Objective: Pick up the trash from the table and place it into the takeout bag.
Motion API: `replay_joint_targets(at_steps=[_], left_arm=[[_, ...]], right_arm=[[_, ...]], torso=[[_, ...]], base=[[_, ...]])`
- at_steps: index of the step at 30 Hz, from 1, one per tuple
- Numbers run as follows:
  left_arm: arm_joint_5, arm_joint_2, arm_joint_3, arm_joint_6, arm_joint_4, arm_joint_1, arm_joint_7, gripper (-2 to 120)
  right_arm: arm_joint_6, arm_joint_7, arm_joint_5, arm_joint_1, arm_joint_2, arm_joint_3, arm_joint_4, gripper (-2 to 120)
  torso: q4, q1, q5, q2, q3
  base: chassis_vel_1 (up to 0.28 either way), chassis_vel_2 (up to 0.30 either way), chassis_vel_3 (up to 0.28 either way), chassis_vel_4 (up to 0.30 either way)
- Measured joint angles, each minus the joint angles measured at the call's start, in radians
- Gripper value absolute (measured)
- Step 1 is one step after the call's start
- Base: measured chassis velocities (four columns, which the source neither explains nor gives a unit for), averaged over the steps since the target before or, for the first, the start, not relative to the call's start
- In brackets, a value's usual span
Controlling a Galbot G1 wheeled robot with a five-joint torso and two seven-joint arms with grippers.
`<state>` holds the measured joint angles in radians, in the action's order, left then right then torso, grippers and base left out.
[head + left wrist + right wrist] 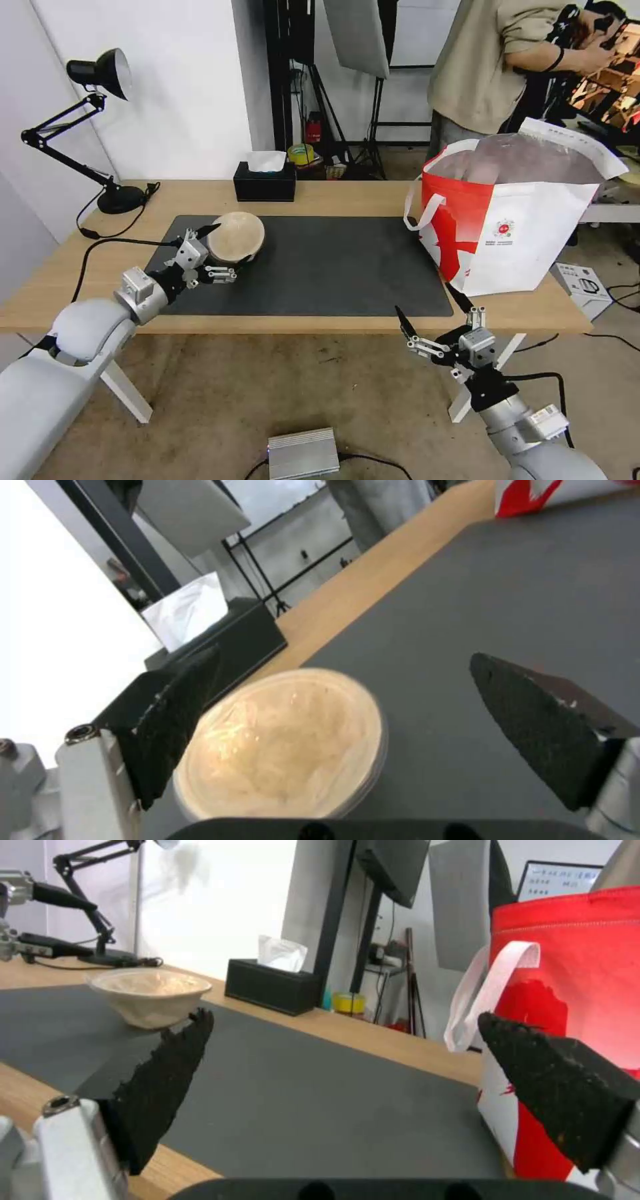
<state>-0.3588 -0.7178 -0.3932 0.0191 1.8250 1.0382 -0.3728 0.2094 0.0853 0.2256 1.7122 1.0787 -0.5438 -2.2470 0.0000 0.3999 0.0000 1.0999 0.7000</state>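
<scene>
A light-wood table [347,197] with a dark mat [333,267] crosses the middle of the head view, studio stands behind it. The paper bowl [235,237] sits on the mat left of centre, and the left gripper [215,248] reaches it from the lower left with its jaws wide, one finger above the bowl's edge and one below it. The takeout bag [507,233] stands open at the right end of the table. The right gripper [433,317] hangs spread below the table's front edge at lower right, idle.

In the left wrist view the bowl [283,745] fills the lower middle, with the black pads [180,720] either side but not touching it.

In the right wrist view the bowl [150,995] sits far off at the left and the bag [573,1015] is close at the right.

The risk, I think: thin paper (probably light and slippery) could crumple or skid away if the jaws close off-centre, and a loose hold could drop it short of the bag.
</scene>
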Motion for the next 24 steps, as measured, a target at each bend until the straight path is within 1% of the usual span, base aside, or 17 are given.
replay_joint_targets(at_steps=[5,10,17,24], left_arm=[[0.018,0.015,0.000,0.000,-0.006,0.011,-0.005,100],[0.025,0.020,0.000,0.000,-0.032,0.001,-0.007,100],[0.027,0.020,0.030,-0.001,-0.052,-0.026,-0.009,100],[0.051,0.012,0.065,-0.010,-0.071,-0.057,-0.025,100]], right_arm=[[0.000,0.000,0.000,0.000,0.000,0.000,0.000,100],[0.000,0.000,0.000,0.000,0.000,0.000,0.000,100],[0.000,0.000,0.000,0.000,0.000,0.000,0.000,100],[0.000,0.000,0.000,0.000,0.000,0.000,0.000,100]], torso=[[0.0001,0.000,-0.0001,0.000,0.000],[0.0001,0.000,-0.0001,0.000,0.000],[0.0000,0.000,0.0000,0.000,0.000],[0.0000,0.000,-0.0001,0.000,0.000]], base=[[0.000,0.000,0.000,0.000],[0.000,0.000,0.000,0.000],[0.000,0.000,0.000,0.000],[0.000,0.000,0.000,0.000]])
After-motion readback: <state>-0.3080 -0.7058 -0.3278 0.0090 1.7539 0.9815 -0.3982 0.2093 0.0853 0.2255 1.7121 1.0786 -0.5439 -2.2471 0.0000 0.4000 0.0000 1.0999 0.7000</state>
